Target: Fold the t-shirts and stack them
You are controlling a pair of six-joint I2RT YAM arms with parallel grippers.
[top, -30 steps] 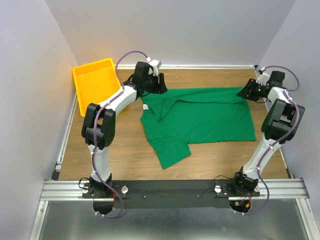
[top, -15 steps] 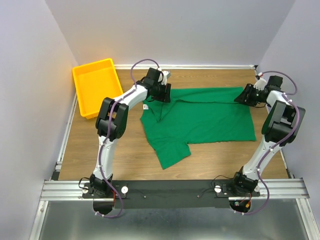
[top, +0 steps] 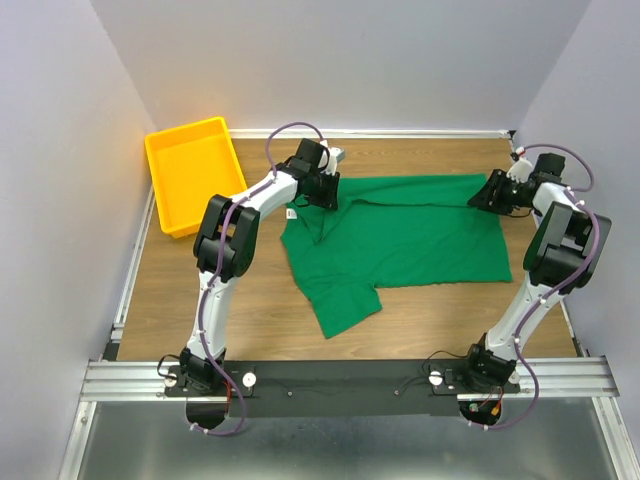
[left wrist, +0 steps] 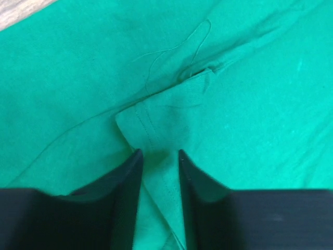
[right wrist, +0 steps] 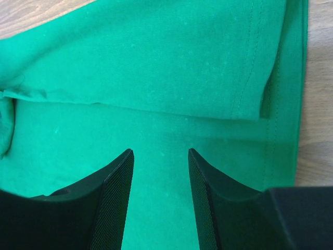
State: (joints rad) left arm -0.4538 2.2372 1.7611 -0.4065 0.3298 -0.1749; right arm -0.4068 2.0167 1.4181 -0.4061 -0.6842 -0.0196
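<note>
A dark green t-shirt [top: 400, 235] lies spread on the wooden table, with one sleeve [top: 342, 305] pointing toward the near edge and a small white tag [top: 292, 213] at its left. My left gripper [top: 325, 190] is down at the shirt's far left corner. In the left wrist view its jaws [left wrist: 158, 153] stand narrowly apart on either side of a hemmed fold of cloth [left wrist: 156, 130]. My right gripper [top: 490, 193] is at the far right corner. Its jaws [right wrist: 160, 152] are open over flat cloth, beside a folded-over hem [right wrist: 260, 78].
A yellow tray [top: 190, 170] stands at the back left of the table, close to the left arm's elbow. Walls close in on the left, back and right. Bare wood [top: 250, 290] lies around the shirt.
My left gripper came down onto the shirt's far left corner, and its jaws narrowed around a fold. The right gripper shifted slightly toward the near edge.
</note>
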